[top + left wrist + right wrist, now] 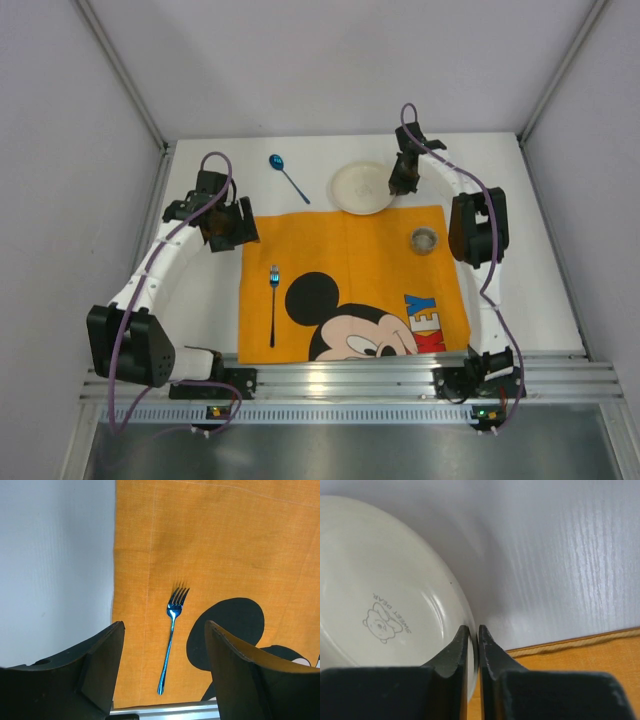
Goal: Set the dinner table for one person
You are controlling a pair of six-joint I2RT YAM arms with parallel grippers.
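Note:
The white dinner table [540, 250] carries an orange Mickey Mouse cloth [345, 250]. A white plate [358, 187] lies at the cloth's far edge, partly on it. My right gripper [402, 180] is shut on the plate's right rim; in the right wrist view the rim sits between the fingers [462, 645], and the plate [380, 595] fills the left. A blue fork [273, 305] lies on the cloth's left part and shows in the left wrist view [171, 640]. A blue spoon [286, 175] lies on the table beyond the cloth. My left gripper [222, 232] is open and empty, left of the cloth.
A small glass cup [425, 240] stands on the cloth's right part, close to the right arm. Grey walls enclose the table on three sides. An aluminium rail [350, 375] runs along the near edge.

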